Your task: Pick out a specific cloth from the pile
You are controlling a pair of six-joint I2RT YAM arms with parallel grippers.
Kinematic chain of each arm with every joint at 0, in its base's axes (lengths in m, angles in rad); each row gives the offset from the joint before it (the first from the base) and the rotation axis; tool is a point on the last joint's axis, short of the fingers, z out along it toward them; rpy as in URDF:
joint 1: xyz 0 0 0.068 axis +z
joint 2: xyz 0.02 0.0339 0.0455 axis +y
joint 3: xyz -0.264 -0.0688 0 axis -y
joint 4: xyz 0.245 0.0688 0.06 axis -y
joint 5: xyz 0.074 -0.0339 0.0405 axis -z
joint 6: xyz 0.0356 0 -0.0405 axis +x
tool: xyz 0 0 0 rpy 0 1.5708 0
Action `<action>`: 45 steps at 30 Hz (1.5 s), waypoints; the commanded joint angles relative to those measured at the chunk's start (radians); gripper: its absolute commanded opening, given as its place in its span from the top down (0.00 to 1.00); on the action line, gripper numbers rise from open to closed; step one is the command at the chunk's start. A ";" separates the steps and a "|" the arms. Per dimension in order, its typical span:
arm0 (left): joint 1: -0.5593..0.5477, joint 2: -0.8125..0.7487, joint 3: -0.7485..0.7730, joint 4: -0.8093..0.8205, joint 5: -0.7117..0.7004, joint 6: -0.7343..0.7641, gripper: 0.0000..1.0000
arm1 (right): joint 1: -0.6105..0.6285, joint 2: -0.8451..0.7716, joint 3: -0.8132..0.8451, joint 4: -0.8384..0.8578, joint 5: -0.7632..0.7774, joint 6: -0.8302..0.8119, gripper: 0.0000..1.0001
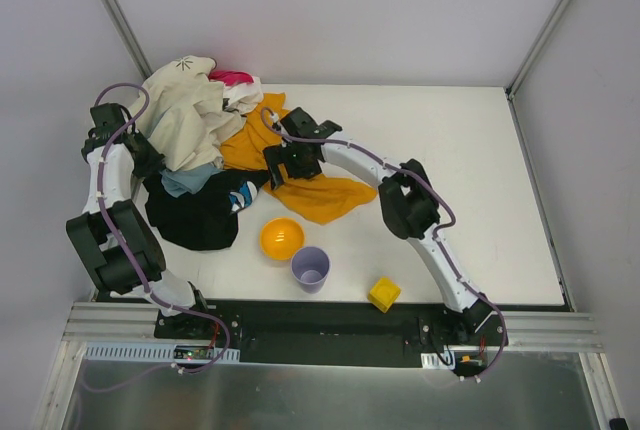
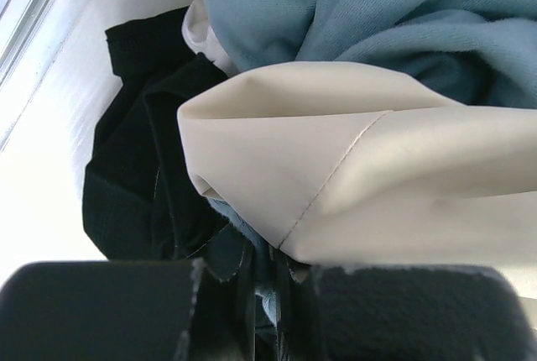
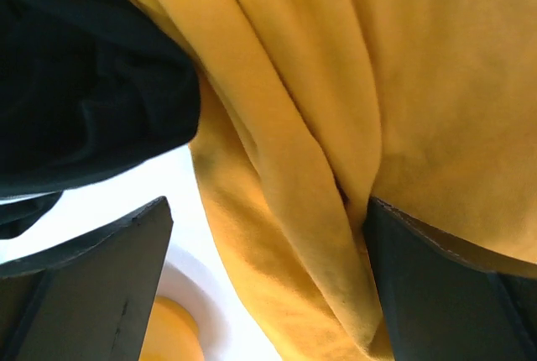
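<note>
The orange-yellow cloth [image 1: 335, 198] lies crumpled on the table, its left end running under the pile [image 1: 190, 120] of cream, blue-grey, black and pink garments. My right gripper [image 1: 283, 165] is over the cloth's middle. In the right wrist view it [image 3: 268, 210] is open, with a raised fold of the cloth [image 3: 294, 126] between its fingers. My left gripper [image 1: 150, 168] is at the pile's left side. In the left wrist view it [image 2: 268, 294] is closed on a strip of blue-grey fabric [image 2: 377, 17], under a cream fold [image 2: 336, 151].
An orange bowl [image 1: 281, 238], a purple cup [image 1: 310, 268] and a yellow block [image 1: 384, 293] stand near the table's front edge. The bowl's rim also shows in the right wrist view [image 3: 168, 332]. Black fabric [image 3: 84, 84] lies left of the cloth.
</note>
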 commanded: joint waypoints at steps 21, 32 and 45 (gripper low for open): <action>0.019 -0.044 -0.022 -0.011 0.069 0.000 1.00 | 0.030 -0.007 -0.058 -0.124 0.415 -0.014 0.75; 0.024 -0.049 -0.023 -0.010 0.079 0.000 1.00 | 0.023 -0.079 -0.031 -0.092 0.283 -0.020 1.00; 0.032 -0.049 -0.025 -0.005 0.095 -0.003 1.00 | 0.008 -0.286 -0.034 -0.017 0.225 -0.020 1.00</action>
